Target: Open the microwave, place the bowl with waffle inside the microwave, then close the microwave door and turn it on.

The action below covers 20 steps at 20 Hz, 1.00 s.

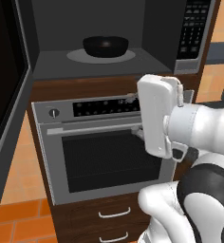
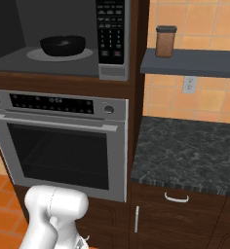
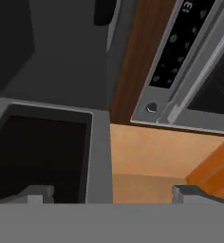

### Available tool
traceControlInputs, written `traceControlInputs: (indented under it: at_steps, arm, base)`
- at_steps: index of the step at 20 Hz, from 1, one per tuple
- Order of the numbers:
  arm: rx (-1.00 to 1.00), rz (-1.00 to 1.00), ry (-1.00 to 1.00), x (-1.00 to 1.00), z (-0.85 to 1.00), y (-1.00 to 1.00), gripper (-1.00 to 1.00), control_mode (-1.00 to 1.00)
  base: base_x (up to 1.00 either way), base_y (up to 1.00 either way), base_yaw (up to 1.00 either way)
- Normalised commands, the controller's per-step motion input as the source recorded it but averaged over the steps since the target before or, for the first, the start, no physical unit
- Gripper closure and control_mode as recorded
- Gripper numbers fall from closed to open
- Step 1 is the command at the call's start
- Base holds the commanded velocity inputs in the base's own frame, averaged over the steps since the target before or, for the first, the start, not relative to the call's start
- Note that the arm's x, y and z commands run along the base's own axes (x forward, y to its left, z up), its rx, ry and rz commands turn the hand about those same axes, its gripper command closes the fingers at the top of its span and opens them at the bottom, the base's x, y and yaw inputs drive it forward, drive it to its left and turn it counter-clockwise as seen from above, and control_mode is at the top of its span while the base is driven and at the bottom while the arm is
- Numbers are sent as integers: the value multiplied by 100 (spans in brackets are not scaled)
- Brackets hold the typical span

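Hand view: hand [image 3: 114, 192] released, fingers straddling microwave door [image 3: 47, 152] edge; bowl with waffle [image 1: 105, 46] on turntable.

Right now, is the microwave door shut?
No, the microwave door hangs swung open at the left, and the bowl sits on the turntable inside.

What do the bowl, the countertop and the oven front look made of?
Bowl: glossy black, perhaps ceramic or plastic, with a soft highlight. Countertop: dark stone, judging by its mottled speckle. Oven: brushed grey steel frame around a dark mesh window.
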Motion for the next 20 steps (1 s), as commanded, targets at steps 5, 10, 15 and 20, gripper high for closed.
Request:
traceControlInputs:
  at_steps: [5,10,15,20]
  arm:
    - [3,0,-32,-79,-17,85,-100,-100]
    - [10,0,-31,-78,0,64,-100,-100]
    - [13,-5,-31,-68,-26,95,-100,-100]
    - [6,-10,-31,-4,-56,90,-100,-100]
  base:
    - [0,0,0]
    - [0,0,0]
    - [0,0,0]
    - [0,0,0]
